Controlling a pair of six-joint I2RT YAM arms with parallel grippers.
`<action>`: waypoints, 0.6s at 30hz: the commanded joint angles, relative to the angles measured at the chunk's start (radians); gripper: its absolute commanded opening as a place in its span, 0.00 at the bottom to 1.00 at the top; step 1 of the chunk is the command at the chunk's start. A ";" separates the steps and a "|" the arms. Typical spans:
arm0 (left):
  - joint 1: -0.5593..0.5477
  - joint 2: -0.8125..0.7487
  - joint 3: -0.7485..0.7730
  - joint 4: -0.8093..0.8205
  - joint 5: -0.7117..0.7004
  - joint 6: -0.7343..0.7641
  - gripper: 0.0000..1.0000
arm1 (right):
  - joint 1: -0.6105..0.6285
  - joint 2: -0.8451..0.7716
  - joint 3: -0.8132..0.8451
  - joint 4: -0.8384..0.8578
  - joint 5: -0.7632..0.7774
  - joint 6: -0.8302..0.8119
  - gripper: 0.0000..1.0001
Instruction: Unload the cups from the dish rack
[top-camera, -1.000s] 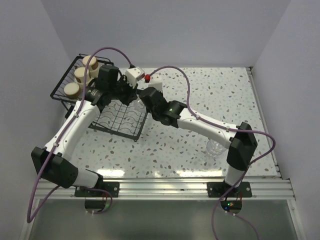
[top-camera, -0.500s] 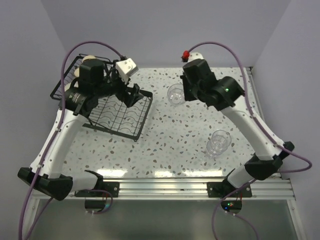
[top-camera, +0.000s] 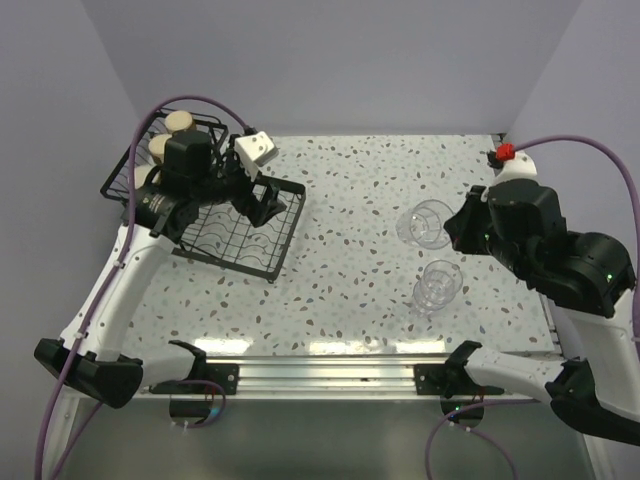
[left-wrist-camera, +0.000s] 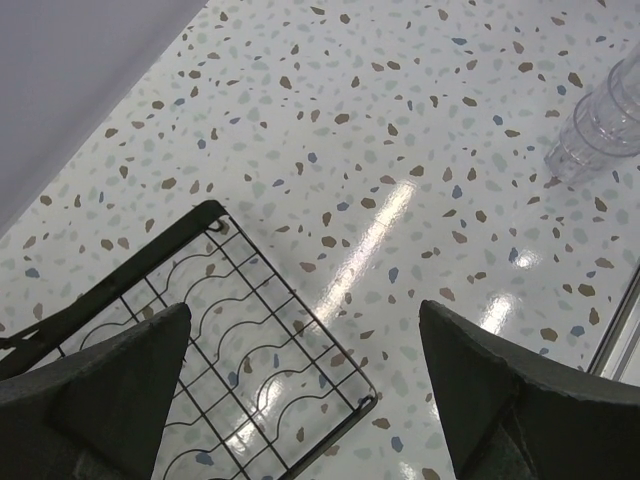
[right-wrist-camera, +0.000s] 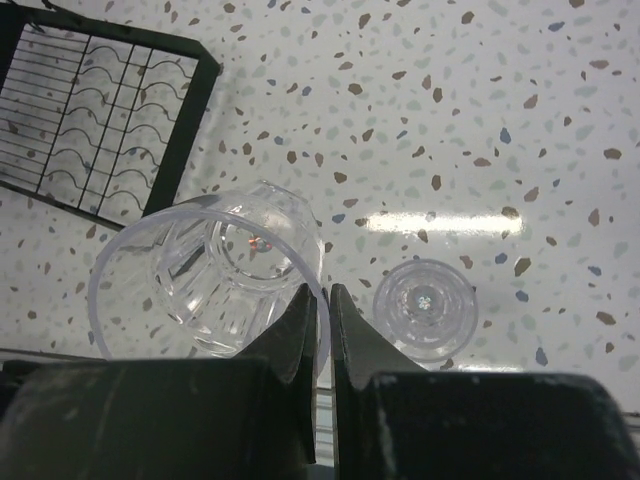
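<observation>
A clear ribbed cup (top-camera: 425, 222) hangs above the right side of the table, and my right gripper (right-wrist-camera: 322, 300) is shut on its rim (right-wrist-camera: 215, 270). Just in front of it, a second clear cup (top-camera: 438, 285) stands on the table; the right wrist view has it (right-wrist-camera: 425, 308) beside the fingers. My left gripper (top-camera: 255, 195) is open and empty over the flat tray of the black dish rack (top-camera: 240, 238). Between its fingers (left-wrist-camera: 100, 390) I see the tray's corner (left-wrist-camera: 280, 370). Three cream cups (top-camera: 180, 122) show in the rack's raised basket.
The dish rack stands at the table's back left, close to the left wall. A metal rail (top-camera: 330, 375) runs along the near edge between the arm bases. The right wall is close behind my right arm. A clear cup (left-wrist-camera: 605, 125) shows far right in the left wrist view.
My right arm has carried the clear cup from the rack across to the right side of the table. The left gripper has opened and lifted slightly, staying over the rack tray.
</observation>
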 joint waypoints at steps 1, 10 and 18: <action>-0.004 -0.019 0.005 0.014 0.032 0.021 1.00 | -0.006 -0.046 -0.059 -0.237 0.047 0.161 0.00; -0.004 -0.001 -0.010 0.022 0.081 0.001 1.00 | -0.069 -0.156 -0.237 -0.238 0.180 0.231 0.00; -0.215 0.161 0.135 0.024 0.059 -0.005 0.94 | -0.170 -0.176 -0.347 -0.238 0.125 0.169 0.00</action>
